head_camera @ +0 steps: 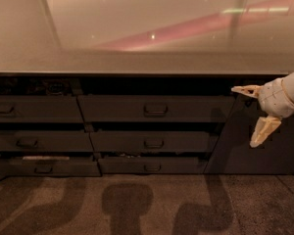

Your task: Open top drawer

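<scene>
My first worry lies left of the handle [156,109]. The drawer [34,109] on that side carries a similar loop, and if I overshoot I could hook the wrong front. At the handle itself, the loop is small and sits close against the top drawer [112,109]. A shallow or off-centre approach would likely let the fingers [262,130] slip off, or push the front in instead of drawing it out. Just below the handle is the middle drawer [122,142] with its own loop, so dropping too low risks the same mistake. Above the handle the tabletop [147,62] edge overhangs, and coming in high could knock the tool [245,116] against it. Right of the handle, the plain panel [284,155] stands behind the tool, and a careless swing could scrape it.

I judge the top drawer not yet pulled out. Its handle is well to the left of the tool, at about the same height. The tool hangs right of the handle, past the drawer's right end, with its two fingers spread wide and holding nothing.
</scene>
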### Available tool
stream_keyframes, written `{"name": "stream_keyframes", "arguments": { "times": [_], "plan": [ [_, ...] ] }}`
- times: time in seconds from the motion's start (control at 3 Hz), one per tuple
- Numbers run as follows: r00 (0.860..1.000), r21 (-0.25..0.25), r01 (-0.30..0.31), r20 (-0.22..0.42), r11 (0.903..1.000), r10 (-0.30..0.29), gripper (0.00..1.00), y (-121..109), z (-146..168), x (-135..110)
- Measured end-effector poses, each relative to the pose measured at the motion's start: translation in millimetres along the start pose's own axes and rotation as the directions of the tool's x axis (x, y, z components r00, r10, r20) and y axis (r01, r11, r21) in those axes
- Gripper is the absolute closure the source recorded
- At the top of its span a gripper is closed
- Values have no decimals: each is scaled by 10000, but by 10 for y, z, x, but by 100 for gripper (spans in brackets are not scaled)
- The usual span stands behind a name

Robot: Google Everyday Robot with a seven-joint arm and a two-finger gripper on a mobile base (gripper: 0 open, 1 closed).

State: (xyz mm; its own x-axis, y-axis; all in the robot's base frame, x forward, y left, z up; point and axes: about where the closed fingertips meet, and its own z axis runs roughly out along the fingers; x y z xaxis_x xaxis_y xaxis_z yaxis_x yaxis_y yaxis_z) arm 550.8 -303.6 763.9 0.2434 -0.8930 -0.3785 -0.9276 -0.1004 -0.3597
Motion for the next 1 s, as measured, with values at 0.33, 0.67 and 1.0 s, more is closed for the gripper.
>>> {"name": "stream_keyframes", "arguments": {
  "times": [0.33, 0.67, 1.0],
  "plan": [
    [10000, -48, 4, -43, 10000, -4, 0, -5, 13, -6],
    [9967, -570, -676, -491, 9961, 649, 0, -180, 231, 280],
    [9849, -1264, -1509, -1040, 9804, 1382, 0, -404, 580, 673]
  ]
}}
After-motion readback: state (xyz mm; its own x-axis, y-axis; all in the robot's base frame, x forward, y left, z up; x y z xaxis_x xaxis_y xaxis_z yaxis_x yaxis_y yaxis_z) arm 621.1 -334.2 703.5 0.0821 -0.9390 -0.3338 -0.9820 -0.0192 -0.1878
